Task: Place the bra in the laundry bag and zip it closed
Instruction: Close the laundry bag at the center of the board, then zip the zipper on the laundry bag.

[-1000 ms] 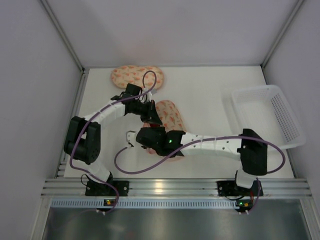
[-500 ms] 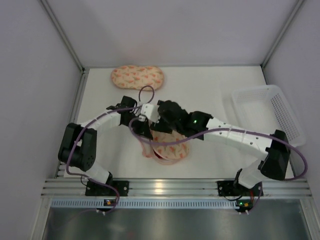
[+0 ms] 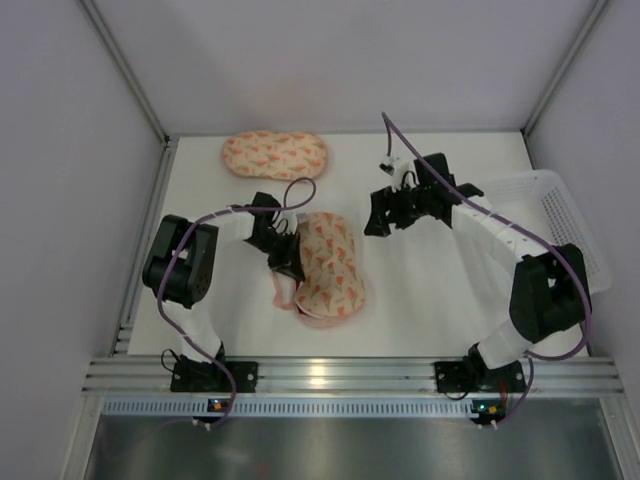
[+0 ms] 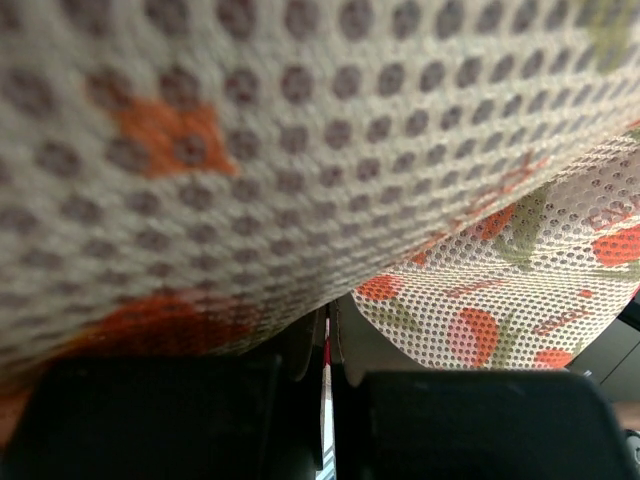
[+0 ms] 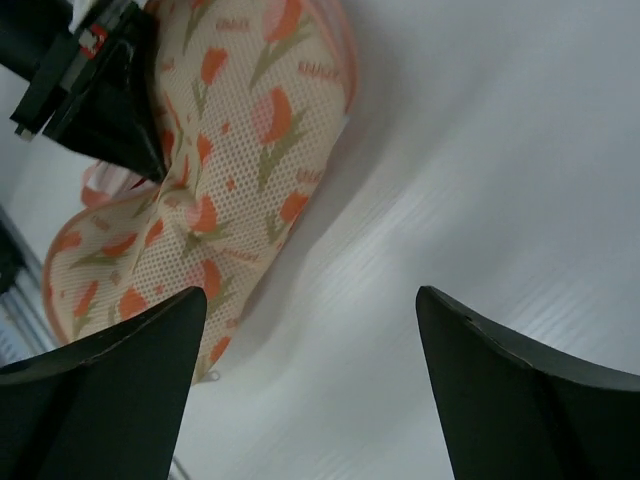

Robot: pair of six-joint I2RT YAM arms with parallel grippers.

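right pincer point(image 5: 310, 297): jaws wide apart over table point(image 5: 500, 150) | laundry bag point(image 5: 235, 150): upper left, lying on it

White mesh basket point(image 3: 572, 232) at right edge of white table point(image 3: 430, 300), spare tulip-print pouch point(image 3: 274, 155) at the back, left of centre

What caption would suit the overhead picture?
Left arm's closed fingers meet the tulip-print laundry bag; right arm's open fingers hang empty above the table.

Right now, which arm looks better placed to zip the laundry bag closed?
Probably left: the left gripper, shut, sits at the edge of the laundry bag; the open right gripper hangs apart.
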